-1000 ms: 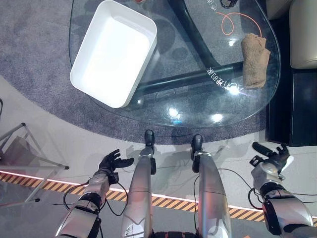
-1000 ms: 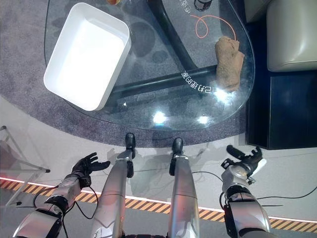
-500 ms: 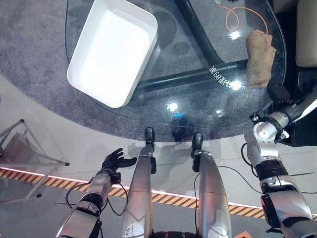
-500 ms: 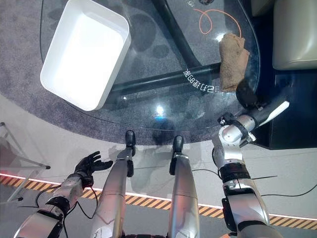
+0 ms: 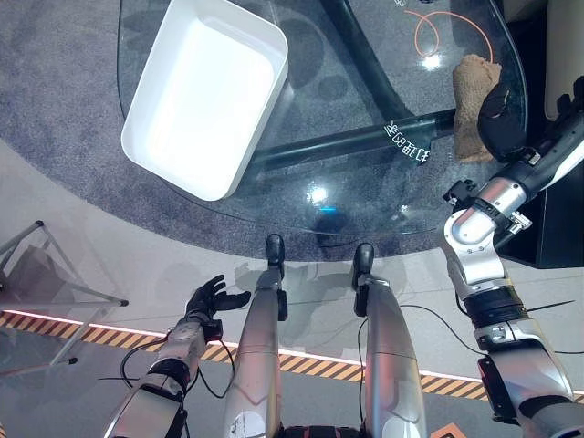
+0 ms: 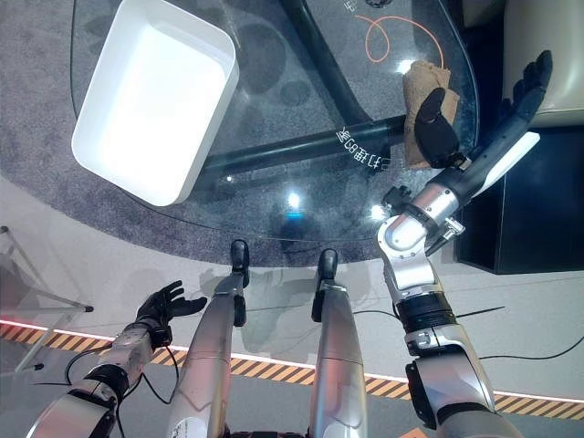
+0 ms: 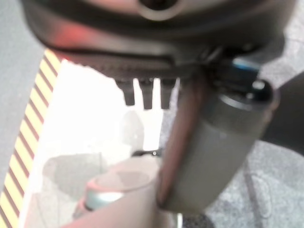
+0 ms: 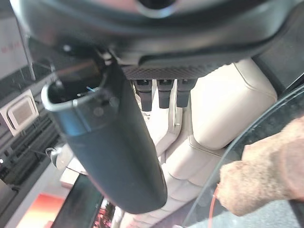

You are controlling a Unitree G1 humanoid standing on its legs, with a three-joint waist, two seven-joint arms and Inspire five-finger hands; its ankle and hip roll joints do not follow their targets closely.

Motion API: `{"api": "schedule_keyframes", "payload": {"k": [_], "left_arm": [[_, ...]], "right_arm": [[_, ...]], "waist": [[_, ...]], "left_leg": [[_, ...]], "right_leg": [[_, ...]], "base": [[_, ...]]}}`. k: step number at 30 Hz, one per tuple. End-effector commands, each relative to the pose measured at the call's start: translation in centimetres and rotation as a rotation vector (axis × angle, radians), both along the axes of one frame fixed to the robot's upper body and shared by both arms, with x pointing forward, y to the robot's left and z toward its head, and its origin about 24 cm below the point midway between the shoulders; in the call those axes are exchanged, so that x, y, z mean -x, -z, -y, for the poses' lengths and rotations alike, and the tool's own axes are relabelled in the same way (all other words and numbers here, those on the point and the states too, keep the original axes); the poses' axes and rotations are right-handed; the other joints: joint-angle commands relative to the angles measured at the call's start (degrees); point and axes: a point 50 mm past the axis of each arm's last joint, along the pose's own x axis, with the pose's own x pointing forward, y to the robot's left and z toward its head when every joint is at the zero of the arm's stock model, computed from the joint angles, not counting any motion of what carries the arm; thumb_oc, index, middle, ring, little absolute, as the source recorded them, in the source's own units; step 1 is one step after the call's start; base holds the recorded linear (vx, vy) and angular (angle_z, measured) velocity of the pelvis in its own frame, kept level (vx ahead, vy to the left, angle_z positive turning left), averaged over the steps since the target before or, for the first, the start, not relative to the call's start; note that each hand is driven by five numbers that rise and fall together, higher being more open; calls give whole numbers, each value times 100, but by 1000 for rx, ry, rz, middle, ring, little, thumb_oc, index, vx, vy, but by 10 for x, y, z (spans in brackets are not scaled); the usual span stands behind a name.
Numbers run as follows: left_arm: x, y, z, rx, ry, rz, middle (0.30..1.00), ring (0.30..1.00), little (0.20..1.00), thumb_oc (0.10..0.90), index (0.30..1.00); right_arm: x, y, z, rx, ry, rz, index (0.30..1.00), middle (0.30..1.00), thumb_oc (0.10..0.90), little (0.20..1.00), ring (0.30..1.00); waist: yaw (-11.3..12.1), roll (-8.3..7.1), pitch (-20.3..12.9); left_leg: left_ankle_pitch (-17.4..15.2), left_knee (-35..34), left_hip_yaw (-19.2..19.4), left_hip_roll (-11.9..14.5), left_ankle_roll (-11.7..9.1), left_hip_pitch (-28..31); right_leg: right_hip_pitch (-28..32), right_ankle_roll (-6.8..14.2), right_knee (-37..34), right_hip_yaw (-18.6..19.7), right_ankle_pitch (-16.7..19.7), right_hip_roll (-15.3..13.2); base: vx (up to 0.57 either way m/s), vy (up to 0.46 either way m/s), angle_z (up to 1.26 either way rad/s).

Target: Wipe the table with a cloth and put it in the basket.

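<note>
- Left eye view has the cloth [image 5: 472, 100] lying bunched up on the glass bench [image 5: 365, 196], out near its right edge and just past an orange cord loop [image 5: 436, 27].
- Right hand [image 6: 511, 114] is raised over that same edge, right by the cloth. Its fingers [image 6: 534, 71] are stretched out straight and apart, and the thumb [image 6: 438, 128] sticks out over the cloth. Nothing is held yet.
- Left hand [image 5: 208, 297] hangs at about the height of the bench top, well away from the bench, fingers loosely spread, doing nothing.
- White basket [image 5: 146, 151] sits at the left end of the bench, well apart from the cloth. It looks empty.
- My guess on handling: it's a soft tan terry rag, light and floppy, with no stiffness at all. It should squash under the fingers instead of sliding out of them.
- Glass is slick though, so pushing at it from the side will probably just skate it along. Pressing down from above seems safer.
- I'd take hold across the thick middle of the bundle, thumb on one side and fingers on the other. Grabbing a loose end likely just unrolls it and leaves a tail dragging.
</note>
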Motion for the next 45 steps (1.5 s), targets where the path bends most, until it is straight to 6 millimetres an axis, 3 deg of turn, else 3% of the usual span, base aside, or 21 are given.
{"api": "schedule_keyframes", "payload": {"k": [1, 11, 18, 32, 45], "left_arm": [[32, 23, -10, -5, -62, -85, 900, 900, 900, 800, 900], [29, 21, -11, -18, -41, -94, 900, 900, 900, 800, 900], [26, 20, -9, -29, -15, -100, 900, 900, 900, 800, 900], [24, 20, -3, -32, 12, -114, 900, 900, 900, 800, 900], [19, 16, -7, -44, 31, -116, 900, 900, 900, 800, 900]], "right_arm": [[11, -39, 4, 119, -65, 144, 900, 900, 800, 900, 900], [-17, -24, 2, 122, -118, -100, 900, 900, 800, 900, 900], [-29, -19, 20, 113, -16, -220, 900, 900, 800, 900, 900], [-31, -31, 57, 161, 352, -278, 900, 900, 800, 900, 900], [-35, -20, 79, 165, 376, -445, 900, 900, 800, 900, 900]], "waist": [[-53, 0, -130], [50, 47, -130], [129, 90, -130], [246, 222, -130], [319, 261, -130]], "left_leg": [[-459, 678, 32, -327, 205, 98], [-440, 607, 73, -355, 200, 200], [-453, 613, 76, -370, 220, 221], [-507, 664, 29, -394, 263, 220], [-504, 653, -6, -415, 284, 220]], "right_leg": [[334, 42, -654, -188, 484, 174], [402, 6, -662, -269, 465, 140], [403, -4, -611, -312, 455, 131], [331, 15, -440, -332, 423, 103], [316, 22, -419, -373, 423, 83]], "base": [[0, 0, 0], [1, -2, 0], [0, 0, 0], [3, -1, 1], [3, -6, 1]]}}
